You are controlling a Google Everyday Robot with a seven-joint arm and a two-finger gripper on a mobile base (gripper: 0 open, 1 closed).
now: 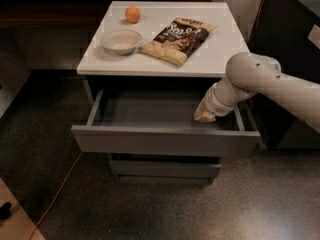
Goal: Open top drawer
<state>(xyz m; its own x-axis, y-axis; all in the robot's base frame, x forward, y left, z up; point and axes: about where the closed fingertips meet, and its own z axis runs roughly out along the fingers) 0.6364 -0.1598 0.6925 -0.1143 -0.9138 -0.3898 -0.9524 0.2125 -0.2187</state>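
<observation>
The top drawer (165,140) is a wide grey drawer with a flat plain front. It stands pulled out from under the white cabinet top (215,54), showing its shallow grey interior with nothing in it. My gripper (205,115) hangs from the white arm at the right, over the drawer's right inner part, above the floor of the box and behind the front panel. It holds nothing that shows.
On the cabinet top lie an orange (132,14), a white bowl (120,40) and a snack bag (177,39). A lower drawer (162,166) sits below. A dark cabinet (290,39) stands at the right. An orange cable (57,194) runs across the floor.
</observation>
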